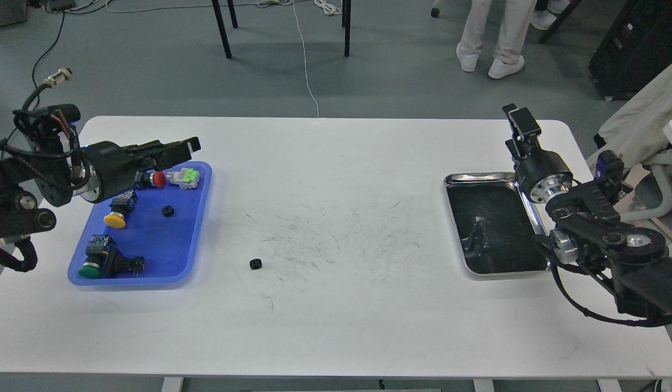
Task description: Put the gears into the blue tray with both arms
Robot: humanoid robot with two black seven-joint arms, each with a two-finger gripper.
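Counting first: two gears, one blue tray (190, 239), one steel tray (455, 228), four push-button switches, two arms of mine.

Nearest is the loose gear (254, 264), alone on the bare white worktop (336, 316), right of the blue tray and apart from its rim. It's too small to read the teeth clearly; it seems to sit tipped, so I cannot tell which way its hole points.

Next back, the blue tray lies at the left with its long axis running near to far, leaning slightly right at the far end. Inside, near corner: green-capped switch (96, 264), cap pointing toward me. Further in: yellow-capped switch (115, 216), cap toward me. Second gear (166, 210) lies just right of it, on the tray floor, touching nothing, hole looking up as far as I can see. At the far end: red-capped switch (153, 179), body partly hidden by my left arm, and a grey switch with a green part (184, 177) just beside it.

Steel tray at the right, dark inside, long axis also near to far.

Left gripper (190, 146) hangs over the tray's far end, pointing right, nothing between its fingers that I can see; I cannot tell if they're open or closed. Right gripper (521, 121) stands beyond the steel tray's far right corner, pointing away from me; it's dark and end-on, so I cannot tell the finger gap.
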